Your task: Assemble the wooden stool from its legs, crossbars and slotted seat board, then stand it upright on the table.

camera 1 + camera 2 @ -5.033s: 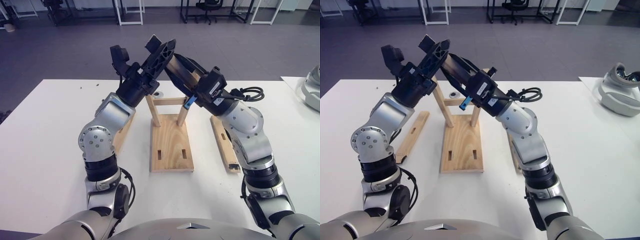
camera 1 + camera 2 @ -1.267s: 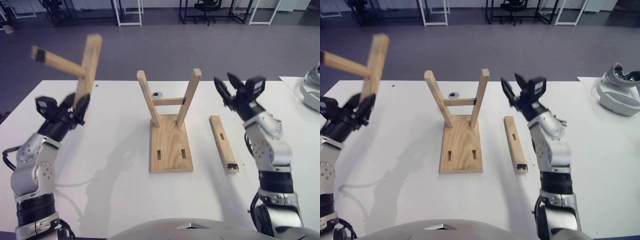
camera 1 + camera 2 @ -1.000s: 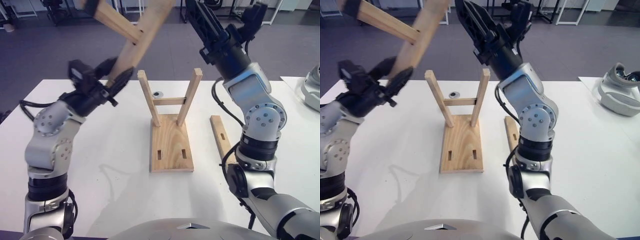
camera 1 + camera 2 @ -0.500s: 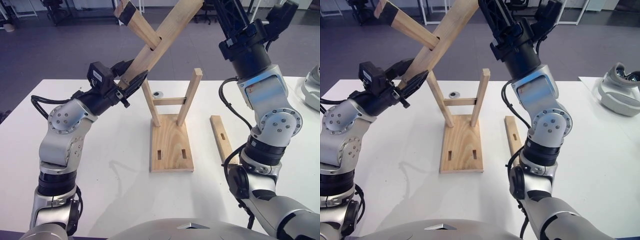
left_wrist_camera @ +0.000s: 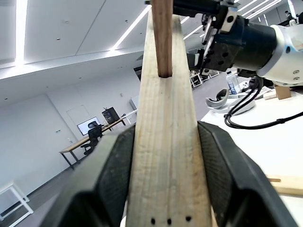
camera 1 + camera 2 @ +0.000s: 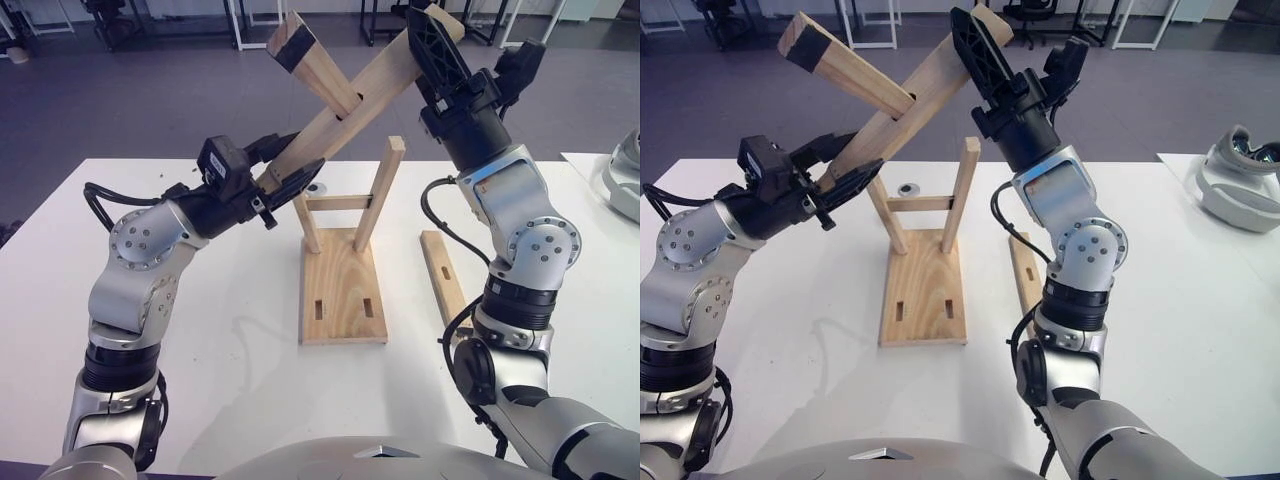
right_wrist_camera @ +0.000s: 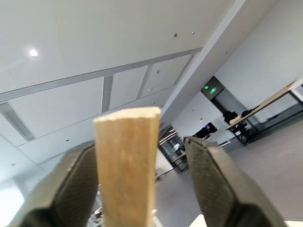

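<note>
- A white surface (image 6: 200,400) stands in an open hall with a grey floor.
- Half done, by my judgement: the pale slotted wooden seat board (image 6: 342,290) lies below both pincers with a joined leg pair (image 6: 340,203) standing in it and two slots empty.
- The left pincer (image 6: 290,165) clamps a light wooden leg (image 6: 350,110) with a crossbar (image 6: 315,62) through it.
- The right pincer (image 6: 430,35), parted, straddles that leg's tip.
- Count: four legs, one of them a loose leg (image 6: 443,275) lying below the right pincer; two crossbars; one board.

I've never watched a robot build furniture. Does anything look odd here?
Nothing looks damaged. The seat board lies flat with two legs pointing up and two slots empty: upside down, half built. The left gripper holds another leg tilted in midair.
</note>
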